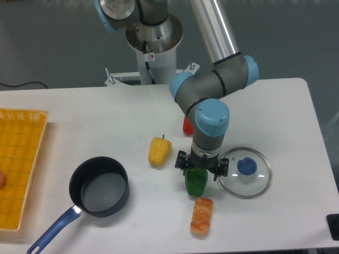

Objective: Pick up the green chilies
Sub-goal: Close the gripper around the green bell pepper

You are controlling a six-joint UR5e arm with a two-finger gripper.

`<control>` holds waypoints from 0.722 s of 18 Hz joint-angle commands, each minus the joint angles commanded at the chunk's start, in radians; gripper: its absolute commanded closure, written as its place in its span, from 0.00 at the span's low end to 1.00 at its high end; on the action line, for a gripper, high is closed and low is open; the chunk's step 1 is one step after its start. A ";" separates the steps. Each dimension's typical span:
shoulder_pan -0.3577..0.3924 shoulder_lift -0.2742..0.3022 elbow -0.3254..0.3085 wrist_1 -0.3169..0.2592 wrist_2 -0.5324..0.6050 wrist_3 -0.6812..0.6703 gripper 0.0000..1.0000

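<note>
The green chilies (196, 182) are a small glossy green bell pepper toy on the white table, right of centre near the front. My gripper (202, 170) hangs straight down over its top, with the fingers reaching down around the pepper's upper part. The gripper body hides the stem, but the jaws are open and have not closed on it. The pepper still looks to rest on the table.
A yellow pepper (159, 151) lies left of the gripper. A red pepper (187, 126) is partly hidden behind the arm. A glass lid with a blue knob (246, 171) lies to the right, an orange-and-white food toy (202, 215) in front. A black pan (99, 187) and yellow basket (19, 164) are at left.
</note>
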 joint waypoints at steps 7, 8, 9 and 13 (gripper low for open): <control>-0.020 -0.026 0.009 0.000 0.038 -0.002 0.00; -0.020 -0.028 0.009 0.000 0.038 -0.002 0.00; -0.020 -0.031 0.009 0.002 0.038 -0.002 0.00; -0.023 -0.035 0.008 0.026 0.041 -0.002 0.03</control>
